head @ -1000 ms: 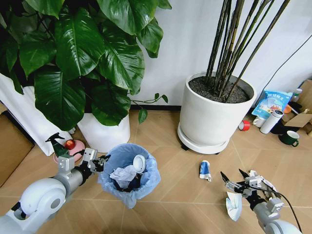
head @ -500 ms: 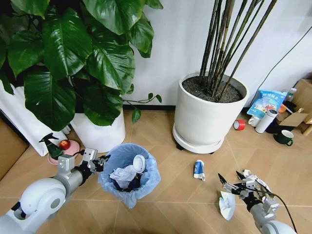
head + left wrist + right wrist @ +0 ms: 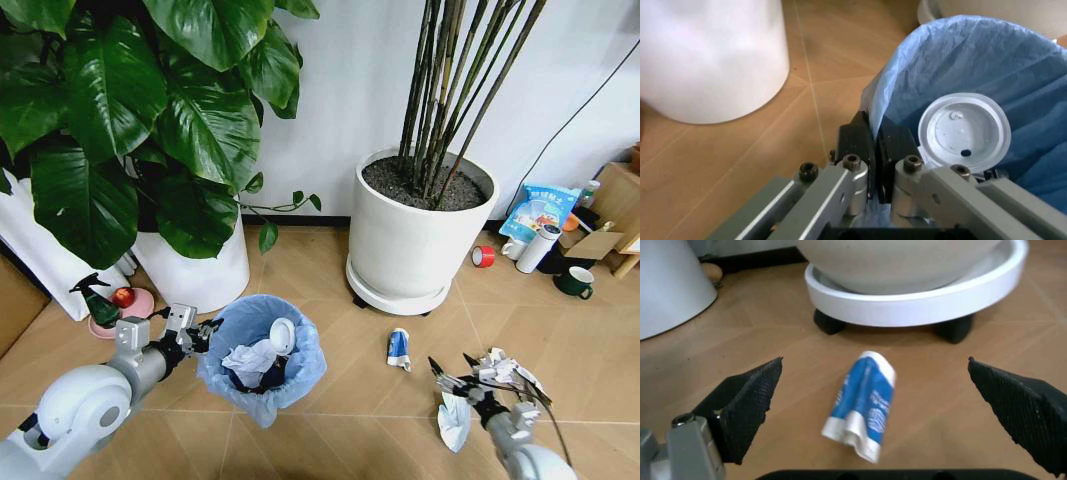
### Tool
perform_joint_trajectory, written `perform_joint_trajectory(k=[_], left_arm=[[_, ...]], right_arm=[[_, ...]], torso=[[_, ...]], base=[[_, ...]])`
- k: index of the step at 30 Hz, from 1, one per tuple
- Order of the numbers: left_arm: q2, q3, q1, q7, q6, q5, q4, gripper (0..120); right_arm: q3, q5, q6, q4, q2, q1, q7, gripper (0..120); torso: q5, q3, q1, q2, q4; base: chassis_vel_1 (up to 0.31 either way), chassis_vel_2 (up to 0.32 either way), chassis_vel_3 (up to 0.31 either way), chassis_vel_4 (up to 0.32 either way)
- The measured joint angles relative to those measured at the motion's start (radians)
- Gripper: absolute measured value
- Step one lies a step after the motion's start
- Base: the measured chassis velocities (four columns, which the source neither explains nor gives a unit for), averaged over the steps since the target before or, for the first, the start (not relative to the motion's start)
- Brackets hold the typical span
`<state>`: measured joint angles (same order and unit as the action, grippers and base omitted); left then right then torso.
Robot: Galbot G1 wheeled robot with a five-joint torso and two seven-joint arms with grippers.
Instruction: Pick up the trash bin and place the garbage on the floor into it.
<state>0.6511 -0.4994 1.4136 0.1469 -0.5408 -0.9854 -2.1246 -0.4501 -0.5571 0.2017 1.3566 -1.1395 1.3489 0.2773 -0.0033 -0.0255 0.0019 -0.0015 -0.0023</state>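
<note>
The trash bin (image 3: 262, 358), black with a light-blue bag over its rim, is held at its left rim by my left gripper (image 3: 203, 331), which is shut on it. In the left wrist view the fingers (image 3: 863, 145) clamp the rim and bag (image 3: 987, 65). A white disc (image 3: 964, 131) and crumpled white paper (image 3: 250, 358) lie inside. On the floor (image 3: 330, 290), a blue-white wrapper (image 3: 398, 348) lies just ahead of my open right gripper (image 3: 452, 373). In the right wrist view the wrapper (image 3: 863, 405) sits between the spread fingertips. A crumpled white paper (image 3: 452, 420) lies under the right arm.
Two large white plant pots stand behind: one (image 3: 195, 270) at the left, one on a wheeled base (image 3: 410, 245) just beyond the wrapper. A green spray bottle (image 3: 97, 300) stands at far left. A red tape roll (image 3: 483, 256), flask and green mug (image 3: 574, 282) sit at far right.
The whole head view has shifted a little to the left, so the camera moved. The left gripper keeps its place at the bin, and the right one has moved lower and closer to the wrapper.
</note>
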Motion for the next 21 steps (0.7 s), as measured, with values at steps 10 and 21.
perform_joint_trajectory(k=[10,21], left_arm=[[-0.006,-0.030,0.025,-0.004,0.000,-0.004,0.007,0],[-0.006,-0.014,-0.003,-0.012,0.009,-0.015,0.019,0]], right_arm=[[0.121,0.026,-0.062,-0.124,-0.024,-0.146,-0.085,88],[0.195,0.015,-0.123,-0.238,-0.040,-0.240,-0.126,44]], torso=[[0.0003,0.000,0.000,0.000,0.0001],[0.0002,0.000,0.000,0.000,0.0001]], base=[[0.000,0.000,0.000,0.000],[0.000,0.000,0.000,0.000]])
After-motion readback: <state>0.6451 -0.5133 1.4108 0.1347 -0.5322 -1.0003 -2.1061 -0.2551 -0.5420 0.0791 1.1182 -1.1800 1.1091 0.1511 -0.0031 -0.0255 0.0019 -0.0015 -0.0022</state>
